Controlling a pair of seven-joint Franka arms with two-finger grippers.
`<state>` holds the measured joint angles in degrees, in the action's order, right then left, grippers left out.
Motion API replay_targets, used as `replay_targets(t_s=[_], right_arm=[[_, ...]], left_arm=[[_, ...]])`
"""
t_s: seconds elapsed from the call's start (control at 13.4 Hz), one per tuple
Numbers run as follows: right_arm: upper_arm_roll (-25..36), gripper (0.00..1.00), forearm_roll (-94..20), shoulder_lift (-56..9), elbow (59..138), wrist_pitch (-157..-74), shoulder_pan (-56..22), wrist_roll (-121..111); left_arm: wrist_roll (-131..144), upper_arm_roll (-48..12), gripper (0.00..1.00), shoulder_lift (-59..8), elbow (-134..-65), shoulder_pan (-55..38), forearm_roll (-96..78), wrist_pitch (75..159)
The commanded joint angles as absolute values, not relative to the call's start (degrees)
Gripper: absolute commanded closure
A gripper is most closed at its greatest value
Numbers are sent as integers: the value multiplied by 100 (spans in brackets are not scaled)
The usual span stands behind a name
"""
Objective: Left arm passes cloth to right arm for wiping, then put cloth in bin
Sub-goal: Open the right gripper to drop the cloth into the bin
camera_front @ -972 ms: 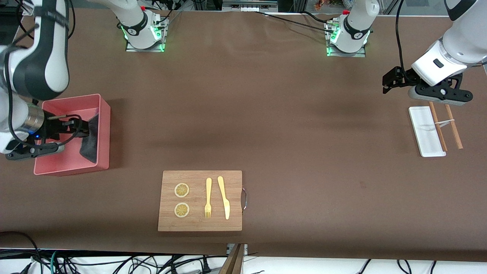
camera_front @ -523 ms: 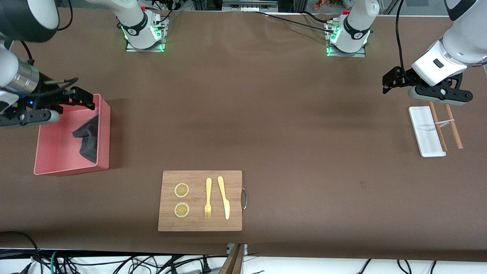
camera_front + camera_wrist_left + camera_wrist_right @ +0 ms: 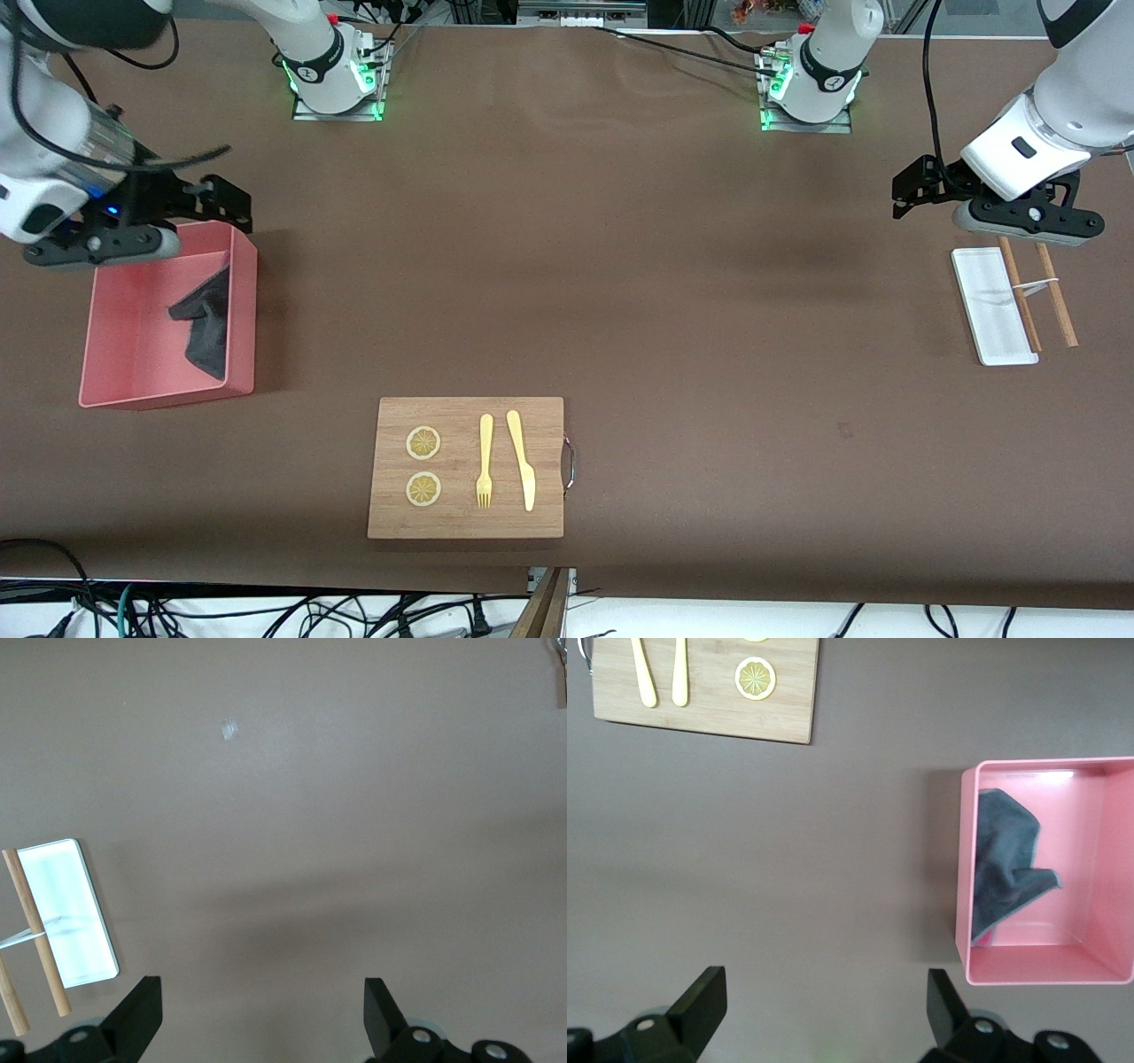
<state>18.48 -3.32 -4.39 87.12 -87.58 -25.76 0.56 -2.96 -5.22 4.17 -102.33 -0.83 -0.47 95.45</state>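
The dark grey cloth [image 3: 205,323] lies crumpled in the pink bin [image 3: 124,354], against the wall toward the table's middle. The right wrist view shows the cloth [image 3: 1003,864] draped down that wall of the bin [image 3: 1099,859], with a sliver of pink-red at one corner. My right gripper [image 3: 235,206] hangs open and empty over the bin's corner nearest the robot bases; its fingers [image 3: 700,997] frame bare table. My left gripper [image 3: 899,190] waits open and empty above the table at the left arm's end, and in its own wrist view the left gripper [image 3: 263,1001] holds nothing.
A wooden board [image 3: 465,514] with two lemon slices, a yellow fork and a knife lies near the front edge. A white board [image 3: 988,306] with two wooden legs along its side sits under the left arm. The white board also shows in the left wrist view.
My right gripper has risen out of the bin and moved toward the robot bases, leaving the cloth lying in the bin. The left arm has not moved.
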Motion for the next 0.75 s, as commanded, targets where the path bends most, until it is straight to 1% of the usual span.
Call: replay_targets(t_s=[0.0,0.07,0.67], right_arm=[[1083,0,-211,280,9298,-8728,-1690,18],[907,0,-220,281,9290,-8728,-1487,-96],[967,0,-193,88,9071,-8736,-1424,-369]], left_arm=[[-290,-510,0,237,-9958,-105,79,9404],[-281,-518,0,237,-9958,-105,88,9396],[-264,-606,0,202,-9958,-123,97,9360]])
